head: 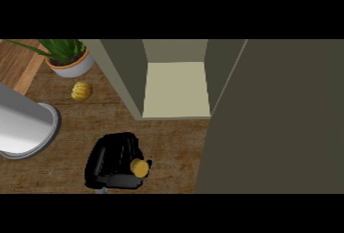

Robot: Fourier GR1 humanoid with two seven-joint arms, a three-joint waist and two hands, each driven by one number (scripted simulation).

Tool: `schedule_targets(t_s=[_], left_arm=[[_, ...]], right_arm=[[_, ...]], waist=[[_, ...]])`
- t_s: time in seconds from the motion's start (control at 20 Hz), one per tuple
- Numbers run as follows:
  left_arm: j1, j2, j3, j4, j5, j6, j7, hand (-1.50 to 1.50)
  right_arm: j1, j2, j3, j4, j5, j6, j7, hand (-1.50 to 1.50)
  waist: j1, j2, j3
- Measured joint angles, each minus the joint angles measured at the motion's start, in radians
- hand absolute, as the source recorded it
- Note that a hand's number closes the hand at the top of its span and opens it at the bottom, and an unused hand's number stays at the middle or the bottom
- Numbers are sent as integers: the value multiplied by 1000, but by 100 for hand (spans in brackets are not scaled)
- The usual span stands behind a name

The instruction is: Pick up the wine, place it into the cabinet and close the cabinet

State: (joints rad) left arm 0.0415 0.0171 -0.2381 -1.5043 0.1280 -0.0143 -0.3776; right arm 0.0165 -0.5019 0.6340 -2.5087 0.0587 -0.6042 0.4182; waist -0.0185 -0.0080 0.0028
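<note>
**A:** Wine (pixel 139 168) first: where is it?

**B:** In the left hand (pixel 114 159), low in the head view. The black fingers are curled round it, so the body is hidden; only a round gold top shows past them. I take that to be the bottle's cap seen from above, which would mean it is held upright.

**A:** Why upright?

**B:** My guess is that it has to stand on the cabinet shelf (pixel 178 88), the pale floor of the open compartment just beyond the hand.

**A:** And the door?

**B:** The cabinet door (pixel 269 118) is swung wide and fills the right side, leaving the opening free. The right hand shows nowhere.

**A:** Anything in the way?

**B:** Not on a straight path forward. A grey cylinder (pixel 23 127) lies at the left, a small yellow ribbed thing (pixel 81 91) and a potted plant (pixel 67 61) sit farther back left on the wooden counter (pixel 168 141), all apart from the hand

**A:** So what is left to do?

**B:** Placing it, then closing the door
</note>
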Motion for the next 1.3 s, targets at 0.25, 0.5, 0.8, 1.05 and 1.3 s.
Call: schedule_targets(t_s=[0.25,0.5,0.8,1.05,1.3], left_arm=[[-61,-11,-49,20,-2,130,18,150],[-178,-15,-46,95,-15,208,55,150],[-294,-16,-22,187,-31,237,77,150],[-400,-16,0,302,-13,244,76,150],[-494,-17,8,430,15,260,50,150]], right_arm=[[23,-14,11,-5,2,-11,-10,-150],[24,-30,6,-7,3,-14,-12,-150],[51,-43,7,-7,2,-18,-42,-150],[61,-48,9,-4,-1,-15,-62,-150],[81,-52,14,-5,-4,-10,-96,-150]], waist=[[-2,2,-2],[-4,4,-3],[-6,5,-3],[-7,6,-4],[-11,7,-3]])
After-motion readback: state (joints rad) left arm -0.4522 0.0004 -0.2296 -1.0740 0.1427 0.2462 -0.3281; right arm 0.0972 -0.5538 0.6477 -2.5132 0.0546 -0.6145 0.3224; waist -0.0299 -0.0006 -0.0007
